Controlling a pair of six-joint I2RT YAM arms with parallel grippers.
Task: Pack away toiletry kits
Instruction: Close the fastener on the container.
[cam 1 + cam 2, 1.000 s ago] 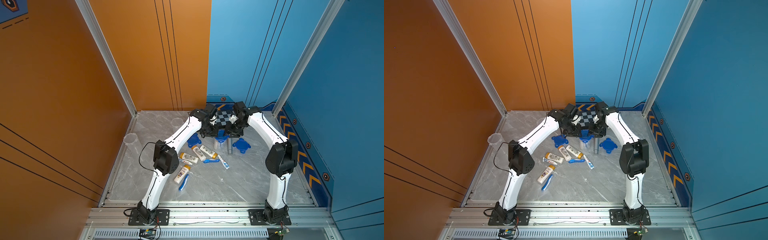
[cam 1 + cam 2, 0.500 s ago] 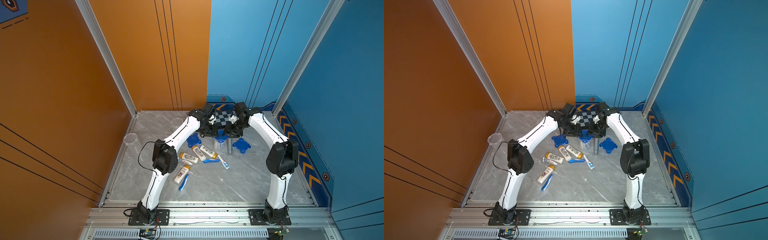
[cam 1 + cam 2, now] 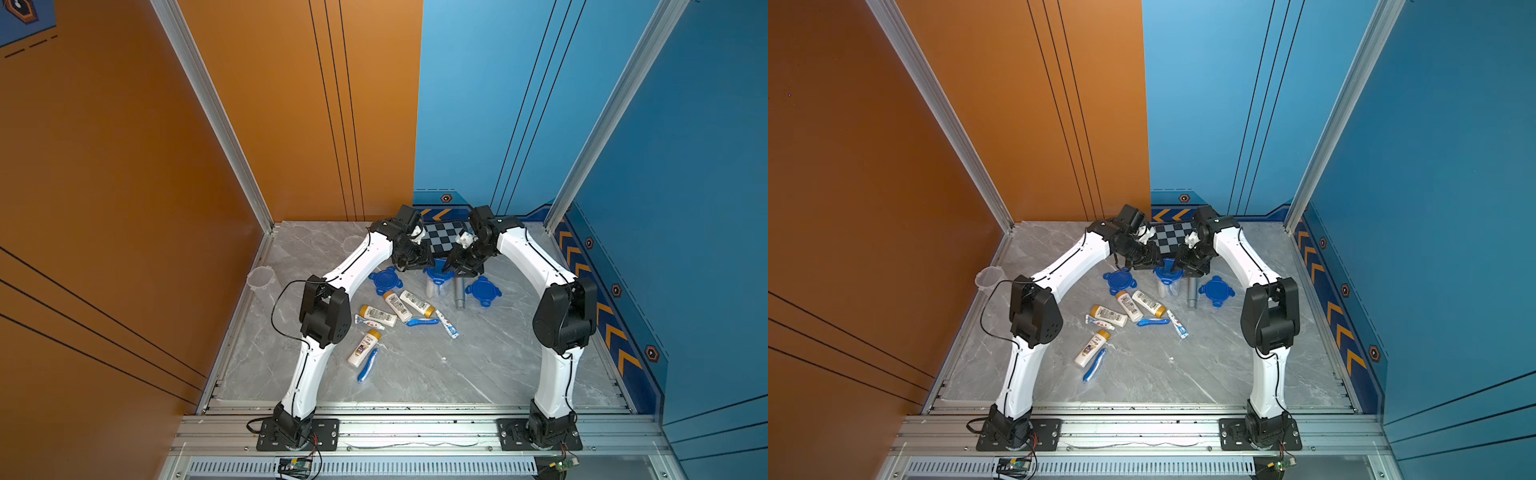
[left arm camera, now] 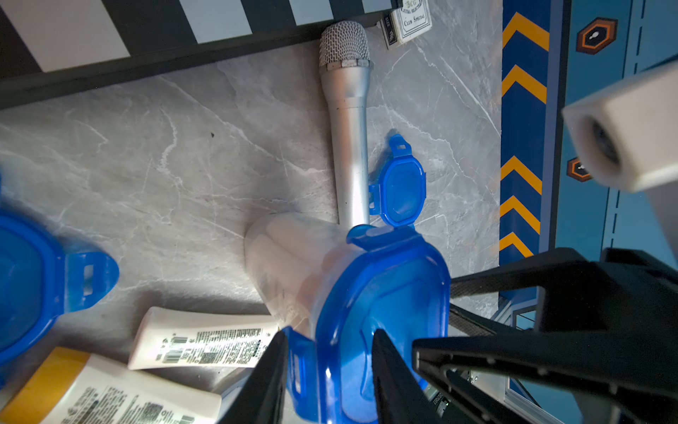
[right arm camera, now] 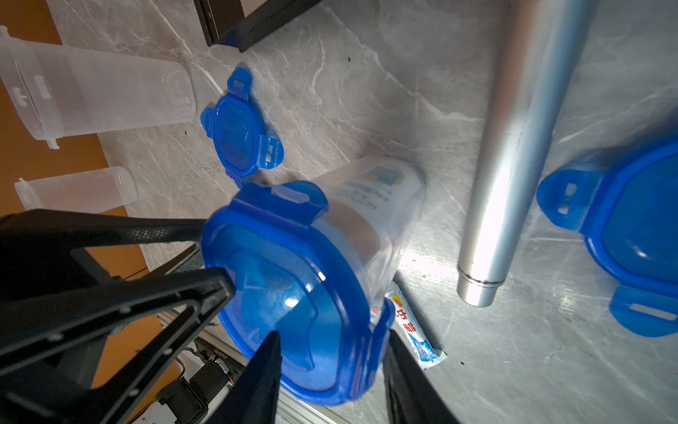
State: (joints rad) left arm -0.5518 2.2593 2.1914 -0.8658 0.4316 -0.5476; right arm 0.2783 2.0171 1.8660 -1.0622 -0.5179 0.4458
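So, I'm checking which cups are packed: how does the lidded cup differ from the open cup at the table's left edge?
The lidded cup wears a blue lid; the open cup has none. The lidded cup shows a labelled white item through its wall; the open cup looks empty. The lidded cup stands by the microphone; the open cup stands alone. Both are clear and upright.

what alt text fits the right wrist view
A clear cup stands on grey marble, its blue lid straddled at one edge by the right gripper, with the left gripper at another edge. Nearby lie a silver microphone, a loose blue lid and a toothpaste tube.
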